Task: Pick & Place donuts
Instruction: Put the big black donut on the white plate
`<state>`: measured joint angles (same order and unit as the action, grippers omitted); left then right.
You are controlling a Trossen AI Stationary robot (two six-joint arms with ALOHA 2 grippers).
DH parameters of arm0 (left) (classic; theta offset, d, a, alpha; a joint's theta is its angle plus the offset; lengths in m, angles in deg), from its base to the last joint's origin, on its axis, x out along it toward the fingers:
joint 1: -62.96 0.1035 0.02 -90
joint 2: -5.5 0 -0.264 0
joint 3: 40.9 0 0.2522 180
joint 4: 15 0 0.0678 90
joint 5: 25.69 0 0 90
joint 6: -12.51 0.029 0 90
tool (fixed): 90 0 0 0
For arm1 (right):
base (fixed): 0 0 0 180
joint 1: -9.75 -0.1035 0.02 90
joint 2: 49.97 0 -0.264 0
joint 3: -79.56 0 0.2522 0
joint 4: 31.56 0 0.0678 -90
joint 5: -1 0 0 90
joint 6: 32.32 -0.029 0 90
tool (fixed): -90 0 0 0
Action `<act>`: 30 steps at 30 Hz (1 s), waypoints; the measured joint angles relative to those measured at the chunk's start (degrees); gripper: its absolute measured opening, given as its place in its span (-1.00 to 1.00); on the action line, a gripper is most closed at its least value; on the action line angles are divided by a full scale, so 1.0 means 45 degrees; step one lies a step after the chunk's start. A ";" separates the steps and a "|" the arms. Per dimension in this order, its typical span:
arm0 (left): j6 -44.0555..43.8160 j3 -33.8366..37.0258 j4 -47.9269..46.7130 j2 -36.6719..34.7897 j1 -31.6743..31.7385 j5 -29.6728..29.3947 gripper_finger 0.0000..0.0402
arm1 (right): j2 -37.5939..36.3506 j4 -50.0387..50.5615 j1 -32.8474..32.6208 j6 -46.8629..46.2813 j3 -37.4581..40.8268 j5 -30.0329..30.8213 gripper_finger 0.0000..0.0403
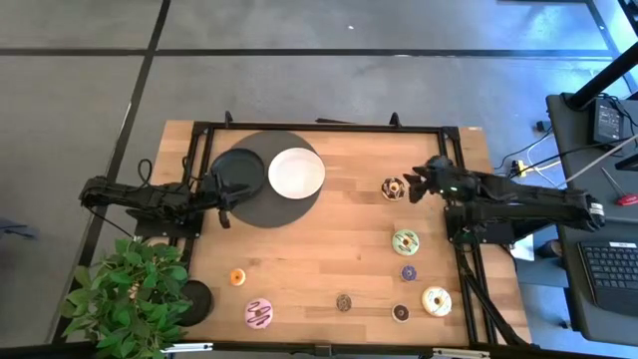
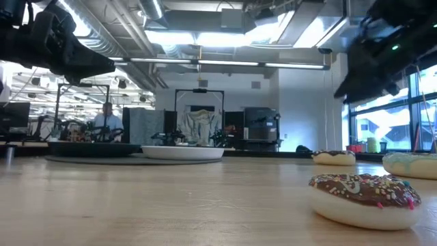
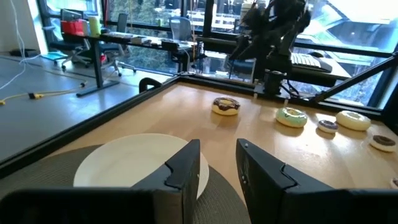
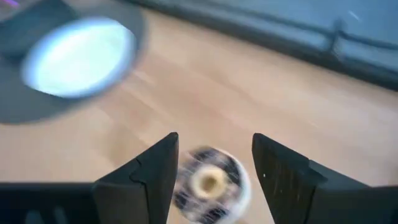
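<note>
From above: right gripper (image 1: pixel 411 183) out over the far right part of the table (image 1: pixel 329 249), fingers spread wide, hovering at the chocolate donut (image 1: pixel 394 187) with nothing clamped. Left gripper (image 1: pixel 221 199) parked at the near edge of the black discs (image 1: pixel 249 204), beside the white plate (image 1: pixel 296 173), fingers a little apart and empty. Rest of the donuts scattered: green donut (image 1: pixel 406 241), purple mini donut (image 1: pixel 409 272) and cream donut (image 1: pixel 437 300) down the right side, brown mini donut (image 1: pixel 401 312) and another dark mini (image 1: pixel 344 302) along the near edge, pink donut (image 1: pixel 259 313) and orange mini donut (image 1: pixel 237 277) at near left. Potted plant (image 1: pixel 125 294) off the near-left corner.

Level with the table: a sprinkled chocolate ring (image 2: pixel 364 198) lying big in the foreground, two more rings flat behind it, plate far off on the dark discs, a person (image 2: pixel 106 121) seated deep in the room.

Left wrist: own fingers (image 3: pixel 186 168) parted slightly, holding nothing, over the plate (image 3: pixel 124 165); chocolate donut (image 3: pixel 226 106) beyond, flat on the wood, under the other arm.

Right wrist: fingers (image 4: pixel 152 171) wide apart, chocolate donut (image 4: pixel 210 183) lying between them on the wood, blurred, contact impossible to judge.
</note>
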<state>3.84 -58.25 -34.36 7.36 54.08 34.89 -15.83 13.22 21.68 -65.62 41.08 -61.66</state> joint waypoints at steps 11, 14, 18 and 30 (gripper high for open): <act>-0.0010 0.0000 -0.0029 -0.0002 0.0000 0.0003 -0.50 | 0.5447 -0.0906 0.1754 0.0542 -0.1370 -0.2029 0.03; -0.0015 0.0000 -0.0034 -0.0002 0.0000 0.0007 -0.51 | 0.6462 -0.0822 0.2101 0.0996 -0.1392 -0.2759 0.03; -0.0018 0.0000 -0.0039 0.0001 0.0000 0.0019 -0.51 | 0.7535 -0.0846 0.2434 0.1322 -0.1397 -0.2756 0.03; -0.0029 -0.0010 -0.0049 -0.0002 0.0000 0.0037 -0.50 | 0.8806 -0.0970 0.2984 0.1470 -0.1404 -0.2759 -0.24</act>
<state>3.71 -58.30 -34.58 7.35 54.08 35.06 23.80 8.85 35.11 -59.01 34.76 -74.08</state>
